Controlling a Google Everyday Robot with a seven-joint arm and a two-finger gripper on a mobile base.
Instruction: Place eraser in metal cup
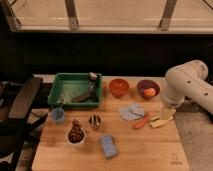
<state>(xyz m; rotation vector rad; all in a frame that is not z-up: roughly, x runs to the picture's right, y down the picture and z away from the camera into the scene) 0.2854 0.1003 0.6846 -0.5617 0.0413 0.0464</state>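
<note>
The eraser (81,97), a flat dark block, lies slanted inside the green tray (70,79) at the table's back left. The metal cup (95,121), small and shiny, stands near the middle of the table, in front of the tray. My white arm (186,82) comes in from the right. Its gripper (167,113) hangs well above the table's right edge, over a pale yellow block (161,121). It is far to the right of both the eraser and the cup.
The tray also holds a silvery object (93,76) and a utensil (61,101). On the table are an orange bowl (119,87), a purple bowl (148,89) with an orange item, blue cloth (131,111), a carrot-like piece (141,121), a blue cup (58,115), a white cup (76,134) and a light blue pad (108,145). A black chair (20,100) stands at left.
</note>
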